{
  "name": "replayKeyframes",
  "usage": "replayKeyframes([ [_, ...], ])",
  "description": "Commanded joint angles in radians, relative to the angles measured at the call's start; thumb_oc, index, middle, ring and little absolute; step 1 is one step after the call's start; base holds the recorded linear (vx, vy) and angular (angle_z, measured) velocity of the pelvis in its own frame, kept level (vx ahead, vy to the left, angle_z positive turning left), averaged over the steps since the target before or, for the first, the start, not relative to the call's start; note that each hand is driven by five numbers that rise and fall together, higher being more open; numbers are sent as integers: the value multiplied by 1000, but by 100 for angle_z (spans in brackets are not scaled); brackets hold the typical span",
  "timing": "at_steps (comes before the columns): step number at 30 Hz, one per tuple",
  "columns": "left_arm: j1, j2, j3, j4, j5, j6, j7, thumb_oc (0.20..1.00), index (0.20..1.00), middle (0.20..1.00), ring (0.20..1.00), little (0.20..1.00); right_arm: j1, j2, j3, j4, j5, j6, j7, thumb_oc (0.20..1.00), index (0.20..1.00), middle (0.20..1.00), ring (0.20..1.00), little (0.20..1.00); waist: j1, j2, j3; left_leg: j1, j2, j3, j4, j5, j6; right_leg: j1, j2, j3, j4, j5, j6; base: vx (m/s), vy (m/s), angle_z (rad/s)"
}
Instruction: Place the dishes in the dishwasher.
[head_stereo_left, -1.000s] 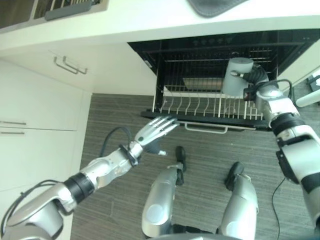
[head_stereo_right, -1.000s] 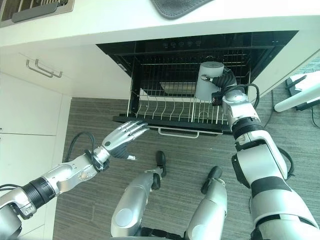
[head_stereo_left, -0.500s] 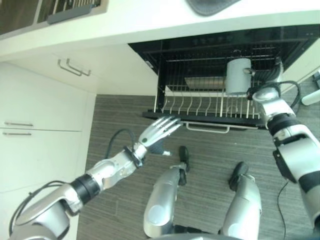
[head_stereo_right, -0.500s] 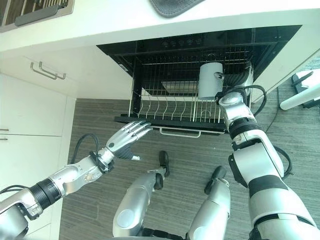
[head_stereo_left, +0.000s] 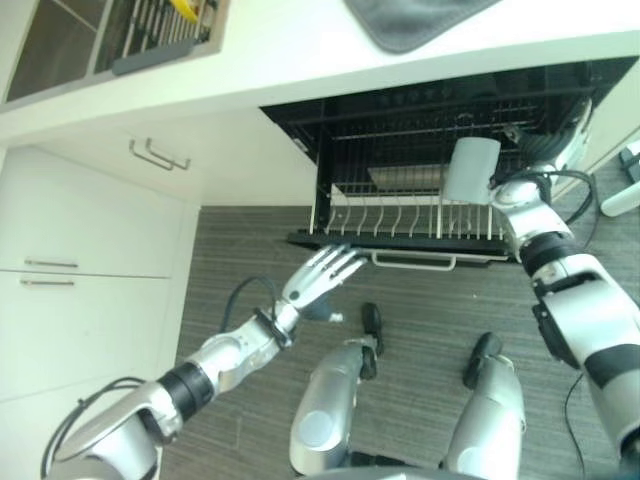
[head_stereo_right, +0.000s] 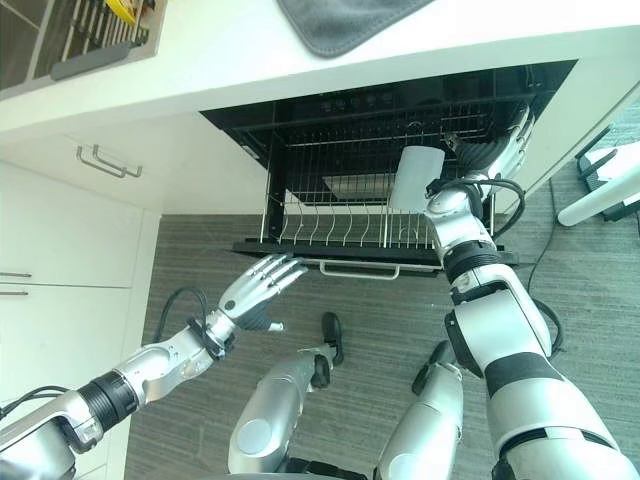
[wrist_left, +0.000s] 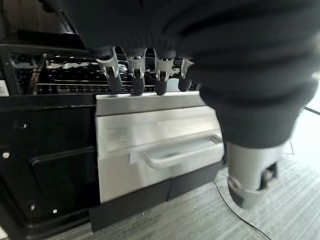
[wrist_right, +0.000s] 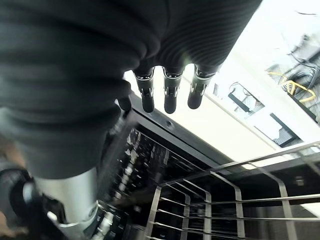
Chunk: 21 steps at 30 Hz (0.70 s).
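the right hand (head_stereo_right: 497, 150) is up inside the open dishwasher (head_stereo_right: 300, 120), fingers straight and spread, holding nothing. just at its nine o'clock a grey cup (head_stereo_right: 418, 180) stands mouth-down in the pulled-out wire rack (head_stereo_right: 340, 225), free of the hand. a flat tray-like dish (head_stereo_right: 350, 186) lies farther back in the rack. the left hand (head_stereo_right: 255, 290) hovers over the floor at about seven o'clock from the rack, fingers flat and apart, tips near the rack's front handle (head_stereo_right: 350, 269). a grey cloth (head_stereo_right: 340, 20) lies on the counter above.
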Motion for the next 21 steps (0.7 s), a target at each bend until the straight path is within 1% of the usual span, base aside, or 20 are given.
replayKeyframes([
  [1, 14, -5, -7, -34, 42, -26, 23, 1000, 1000, 1000, 1000, 1000, 6, -14, -31, -65, 206, -89, 112, 1000, 1000, 1000, 1000, 1000, 10, 15, 28, 26, -16, 5, 64, -146, 2, 54, 50, -24, -57, -30, -5, 17, -19, -3],
  [4, 34, -6, 6, -26, 51, -23, 23, 1000, 1000, 1000, 1000, 1000, 64, 21, -58, -130, 354, -119, 245, 1000, 1000, 1000, 1000, 1000, -4, 3, 28, 68, -7, 17, 52, -146, -1, 92, 46, -29, -71, -30, -6, 0, 0, 0],
  [5, 42, -5, 13, -22, 52, -21, 26, 1000, 1000, 1000, 1000, 1000, 91, 43, -72, -175, 442, -120, 307, 1000, 1000, 1000, 1000, 1000, -13, -1, 28, 86, -1, 26, 47, -145, -3, 108, 44, -30, -76, -31, -7, 0, 0, 0],
  [7, 71, -3, 35, -10, 57, -24, 35, 1000, 1000, 1000, 1000, 1000, 183, 87, -88, -279, 529, -107, 393, 1000, 1000, 1000, 1000, 1000, -29, -13, 16, 129, 6, 38, 30, -147, -5, 147, 44, -35, -91, -34, -8, 5, 10, -11],
  [8, 83, -4, 43, -9, 62, -23, 37, 1000, 1000, 1000, 1000, 1000, 222, 104, -89, -322, 549, -95, 415, 1000, 1000, 1000, 1000, 1000, -33, -19, 8, 144, 11, 45, 23, -147, -6, 162, 43, -39, -101, -34, -7, 6, 3, -12],
  [12, 128, -3, 74, -7, 76, -15, 43, 1000, 1000, 1000, 1000, 1000, 358, 150, -71, -453, 564, -88, 448, 1000, 1000, 1000, 1000, 1000, -48, -44, -26, 190, 20, 61, -2, -149, -8, 214, 46, -54, -143, -27, -3, -3, -21, -3],
  [14, 155, -4, 100, -8, 76, -7, 39, 1000, 1000, 1000, 1000, 1000, 448, 178, -47, -538, 548, -85, 457, 1000, 1000, 1000, 1000, 1000, -57, -66, -56, 222, 26, 67, -23, -149, -9, 253, 51, -63, -174, -23, 2, 3, -63, -1],
  [16, 177, -5, 125, -4, 72, -1, 34, 1000, 1000, 1000, 1000, 1000, 528, 199, -18, -606, 524, -100, 468, 1000, 1000, 1000, 1000, 1000, -64, -86, -84, 251, 30, 67, -44, -147, -9, 291, 54, -73, -206, -18, 8, -14, -85, 0],
  [17, 198, -9, 147, -5, 69, 0, 35, 1000, 1000, 1000, 1000, 1000, 593, 207, -5, -649, 504, -117, 493, 1000, 1000, 1000, 1000, 1000, -68, -98, -107, 274, 33, 66, -62, -144, -10, 323, 58, -81, -233, -11, 11, -15, -100, -2],
  [19, 221, -17, 180, -1, 57, -4, 29, 1000, 1000, 1000, 1000, 1000, 681, 202, 21, -715, 470, -152, 522, 1000, 1000, 1000, 1000, 1000, -73, -113, -146, 305, 40, 62, -82, -138, -12, 365, 65, -90, -268, 1, 14, -19, -82, -2],
  [21, 231, -28, 196, 10, 48, -8, 24, 1000, 1000, 1000, 1000, 1000, 726, 203, 35, -748, 442, -172, 532, 1000, 1000, 1000, 1000, 1000, -76, -121, -173, 324, 44, 57, -90, -136, -14, 390, 70, -95, -286, 6, 14, 15, -44, 5],
])
